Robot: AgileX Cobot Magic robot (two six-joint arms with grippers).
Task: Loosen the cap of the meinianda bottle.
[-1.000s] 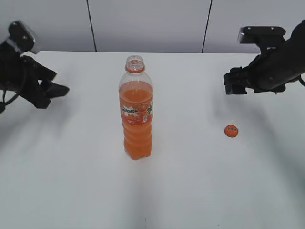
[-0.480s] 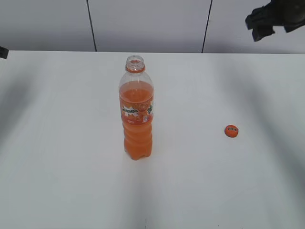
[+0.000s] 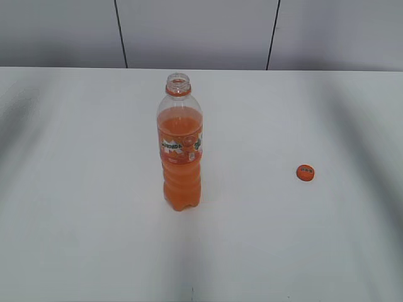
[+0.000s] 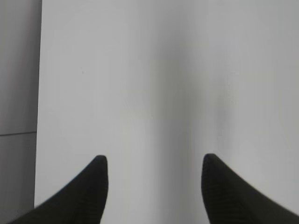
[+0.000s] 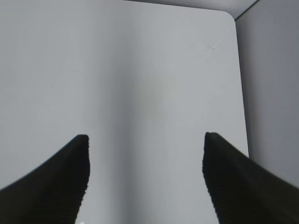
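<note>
The meinianda bottle (image 3: 180,148) stands upright near the middle of the white table (image 3: 75,220), its mouth open, with only the orange ring around its neck. The small orange cap (image 3: 305,172) lies flat on the table to the bottle's right, well apart from it. Neither arm shows in the exterior view. My left gripper (image 4: 152,161) is open and empty over bare table in the left wrist view. My right gripper (image 5: 145,140) is open and empty over bare table in the right wrist view. Neither wrist view shows the bottle or the cap.
The table's left edge (image 4: 39,116) shows in the left wrist view. A rounded table corner (image 5: 231,18) shows in the right wrist view. A grey panelled wall (image 3: 201,31) rises behind the table's far edge.
Both arms have pulled back and left the exterior view: the left arm to the left, the right arm up and to the right. The bottle and the cap have not moved.
</note>
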